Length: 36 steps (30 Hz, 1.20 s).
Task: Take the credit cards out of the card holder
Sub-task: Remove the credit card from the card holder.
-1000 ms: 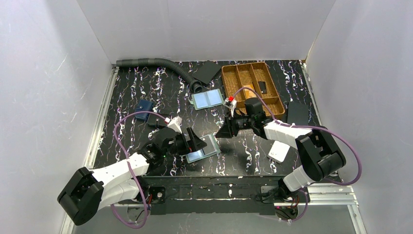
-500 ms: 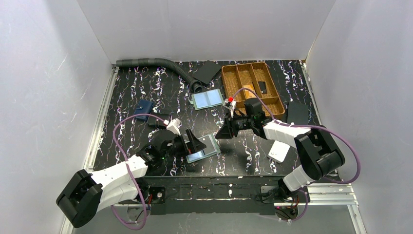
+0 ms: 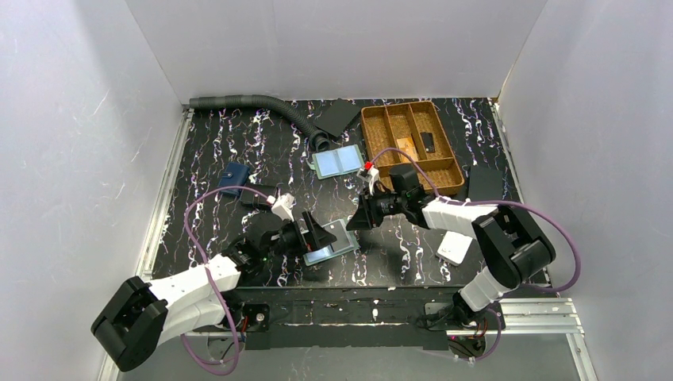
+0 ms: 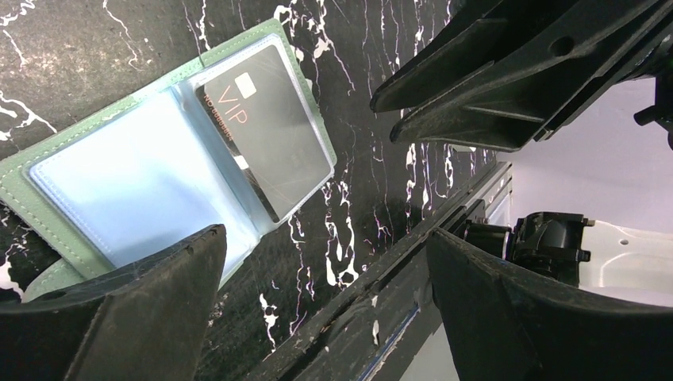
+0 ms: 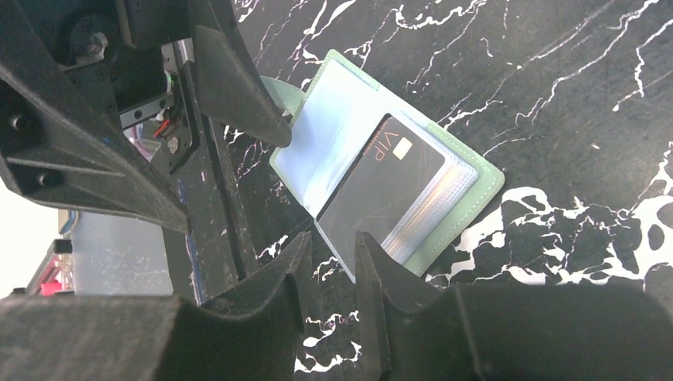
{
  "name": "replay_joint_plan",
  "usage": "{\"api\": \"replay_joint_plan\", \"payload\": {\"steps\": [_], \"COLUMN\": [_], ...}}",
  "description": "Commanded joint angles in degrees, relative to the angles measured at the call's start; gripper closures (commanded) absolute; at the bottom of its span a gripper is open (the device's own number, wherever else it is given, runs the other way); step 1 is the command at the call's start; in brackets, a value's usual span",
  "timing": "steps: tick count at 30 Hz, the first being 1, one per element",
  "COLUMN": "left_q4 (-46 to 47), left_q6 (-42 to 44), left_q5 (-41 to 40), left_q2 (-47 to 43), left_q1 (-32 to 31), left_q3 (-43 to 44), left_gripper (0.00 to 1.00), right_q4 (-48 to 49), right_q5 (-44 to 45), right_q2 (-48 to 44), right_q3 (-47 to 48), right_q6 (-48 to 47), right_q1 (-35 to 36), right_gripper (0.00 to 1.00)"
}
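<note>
The card holder (image 3: 333,244) lies open and flat near the table's front edge, green-edged, with a pale blue panel (image 4: 135,186). In its other panel sits a credit card (image 4: 274,131), dark grey and marked VIP, also seen as the card (image 5: 385,178) in the right wrist view. My left gripper (image 4: 325,278) hovers at the holder's left, wide open and empty, one finger (image 4: 119,317) over the blue panel's corner. My right gripper (image 5: 332,254) is open by a narrow gap just off the holder's (image 5: 468,198) near corner. Nothing is between its fingers. In the top view it (image 3: 353,220) is right of the holder.
A second holder (image 3: 339,161) with two pale-blue panels lies farther back. A wooden divided tray (image 3: 413,143) stands at the back right, a grey hose (image 3: 246,101) along the back, a blue pouch (image 3: 232,178) at left and a white flat object (image 3: 455,248) at right. The table's front rail (image 4: 397,270) runs close by.
My left gripper has opened wider and its arm has drawn back a little. My right gripper has moved left and closer to the holder, its gap unchanged.
</note>
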Motion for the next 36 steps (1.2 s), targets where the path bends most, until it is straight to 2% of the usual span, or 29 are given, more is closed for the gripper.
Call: {"api": "replay_joint_plan", "payload": {"steps": [1,4,9,14,36], "left_q4": [2.78,4.12,7.70,10.30,10.91], "left_q6": [0.13,-0.61,-1.40,-1.38,-0.83], "left_q5": [-0.82,-1.39,-1.37,-0.59,-2.03], "left_q2": [-0.17,1.32,4.78,7.80,14.02], "left_q1": [0.34,0.39,0.35,0.34,0.78], "left_q3": [-1.47,-1.76,-1.69,-1.51,-0.64], "left_gripper": [0.06,0.09,0.21,0.38,0.49], "right_q4": [3.75,4.21,4.48,4.62,5.72], "right_q5": [2.30,3.08,2.89,2.52,1.81], "right_q2": [1.57,2.60,4.44,6.03,9.58], "right_q3": [0.96,0.98,1.26,1.63,2.08], "right_q6": [3.78,5.77,7.64,8.71,11.13], "right_q1": [0.38,0.70,1.29,1.57,1.85], "right_gripper": [0.66,0.66,0.66,0.68,0.72]}}
